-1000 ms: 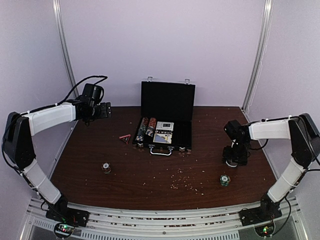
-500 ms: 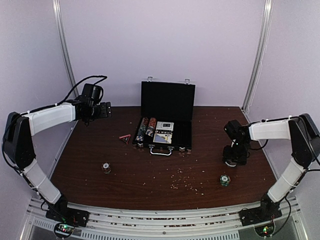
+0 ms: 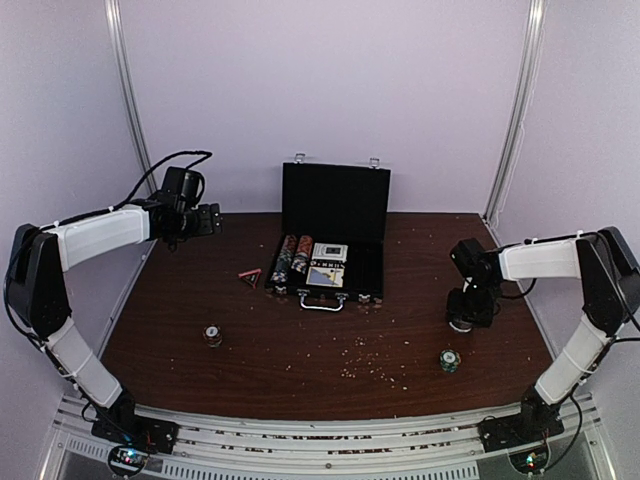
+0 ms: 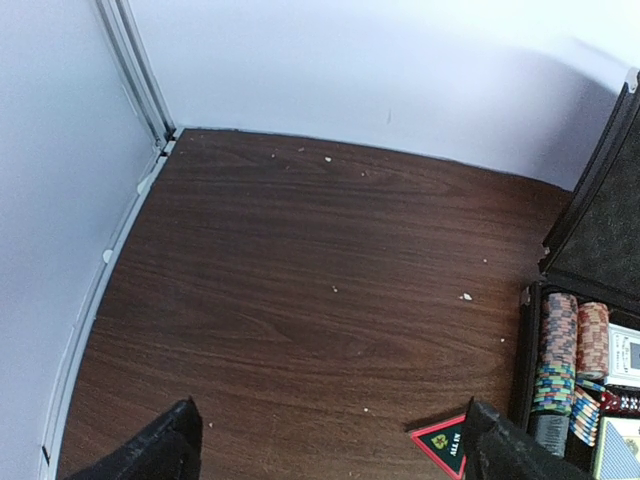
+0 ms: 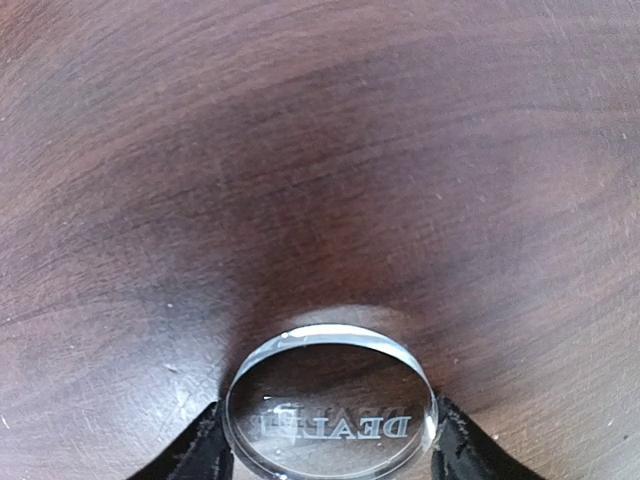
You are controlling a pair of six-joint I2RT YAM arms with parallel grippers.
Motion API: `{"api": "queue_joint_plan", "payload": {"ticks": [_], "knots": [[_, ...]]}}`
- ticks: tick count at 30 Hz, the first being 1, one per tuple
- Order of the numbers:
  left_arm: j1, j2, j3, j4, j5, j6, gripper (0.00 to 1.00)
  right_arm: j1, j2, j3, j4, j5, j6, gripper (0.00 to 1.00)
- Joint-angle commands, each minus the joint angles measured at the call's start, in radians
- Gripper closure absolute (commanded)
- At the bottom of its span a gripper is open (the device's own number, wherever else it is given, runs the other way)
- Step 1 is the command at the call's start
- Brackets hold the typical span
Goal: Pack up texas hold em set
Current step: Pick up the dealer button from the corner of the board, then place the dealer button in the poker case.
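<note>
Right pincer (image 5: 327, 448) straddles the clear dealer button (image 5: 330, 400) on the table (image 3: 300, 375); whether it grips cannot be told. Left pincer (image 4: 330, 430) hangs wide open. Black case (image 3: 335, 205) sits open at the back, partly filled; left chip stack (image 3: 213, 336), right chip stack (image 3: 450, 360) and red triangular marker (image 3: 250, 276) lie outside.

The left arm (image 3: 100, 235) and right arm (image 3: 540, 262) each have white shells with black joints; a thin black cable (image 3: 165, 165) loops over the left one; each base (image 3: 135, 432) is black, with small green and red lights (image 3: 125, 458); the left pincer (image 4: 330, 425) has thick black fingers (image 4: 165, 450).
</note>
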Motion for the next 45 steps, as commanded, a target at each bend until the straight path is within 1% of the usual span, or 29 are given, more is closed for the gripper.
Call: {"api": "queue_joint_plan", "payload": {"ticks": [1, 4, 7, 12, 16, 19, 24, 27, 29, 34, 39, 45], "knots": [[0.012, -0.025, 0.024, 0.027, 0.01, 0.014, 0.08, -0.015, 0.077, -0.043, -0.027, 0.041, -0.023, 0.39], [0.015, -0.03, 0.024, 0.025, 0.011, 0.016, 0.08, -0.013, 0.071, -0.029, -0.041, 0.04, -0.026, 0.42], [0.02, -0.034, 0.023, 0.026, 0.01, 0.018, 0.08, -0.002, 0.052, 0.003, -0.064, 0.041, -0.026, 0.44], [0.028, -0.037, 0.027, 0.029, 0.018, 0.028, 0.08, 0.052, 0.033, 0.108, -0.118, 0.043, 0.002, 0.45], [0.031, -0.041, 0.03, 0.034, 0.024, 0.054, 0.08, 0.131, 0.044, 0.211, -0.147, 0.046, 0.043, 0.46], [0.034, -0.053, 0.039, 0.021, 0.033, 0.071, 0.08, 0.221, 0.06, 0.287, -0.162, 0.054, 0.075, 0.46], [0.035, -0.105, -0.001, 0.023, 0.06, 0.085, 0.07, 0.349, 0.102, 0.412, -0.136, 0.047, 0.117, 0.46], [0.038, -0.132, -0.03, 0.005, 0.063, 0.092, 0.08, 0.402, 0.167, 0.509, -0.112, 0.041, 0.119, 0.46], [0.043, -0.159, -0.036, -0.018, 0.08, 0.1, 0.08, 0.431, 0.241, 0.592, -0.115, 0.038, 0.109, 0.46], [0.05, -0.21, -0.041, -0.058, 0.165, 0.157, 0.07, 0.478, 0.4, 0.794, -0.107, 0.034, 0.096, 0.46], [0.059, -0.21, -0.034, -0.119, 0.204, 0.199, 0.07, 0.492, 0.539, 0.987, -0.087, 0.024, 0.093, 0.46], [0.072, -0.195, -0.029, -0.119, 0.25, 0.212, 0.07, 0.49, 0.682, 1.186, -0.132, 0.036, 0.081, 0.45]]}}
